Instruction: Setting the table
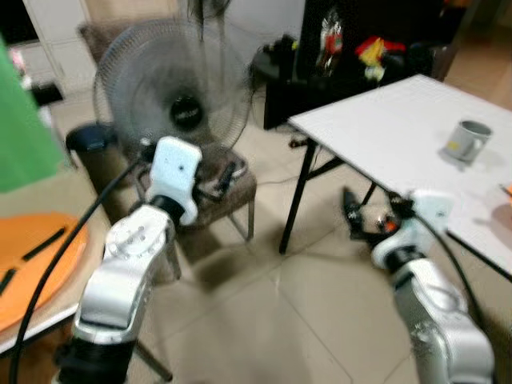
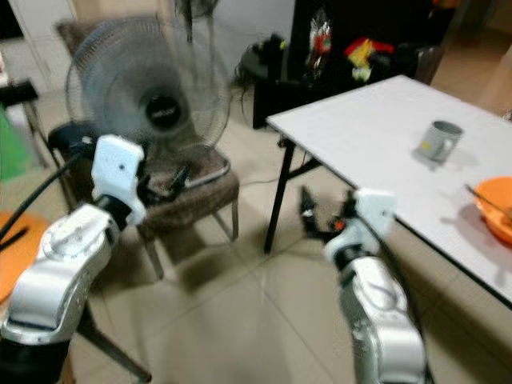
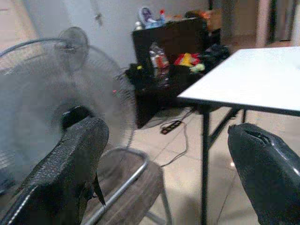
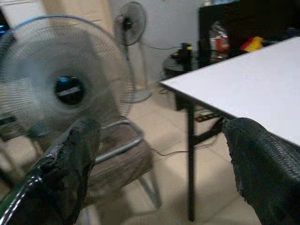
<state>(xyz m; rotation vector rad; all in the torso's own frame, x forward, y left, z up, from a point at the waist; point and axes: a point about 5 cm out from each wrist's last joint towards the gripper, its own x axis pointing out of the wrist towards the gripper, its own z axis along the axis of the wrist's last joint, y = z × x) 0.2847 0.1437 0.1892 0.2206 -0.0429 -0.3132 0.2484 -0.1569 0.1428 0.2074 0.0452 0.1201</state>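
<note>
While both claws hang open and empty above the floor, left claw [image 3: 164,154] and right claw [image 4: 159,159], a grey mug [image 1: 466,142], seemingly yellow-marked, stands upright on the white counter [image 1: 384,128].

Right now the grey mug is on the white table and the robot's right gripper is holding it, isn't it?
Not quite. The grey mug is on the white table, but the right gripper isn't holding it. The right eye view shows that gripper down beside the table edge, away from the mug, and the right wrist view shows its fingers spread apart with nothing between them.
</note>
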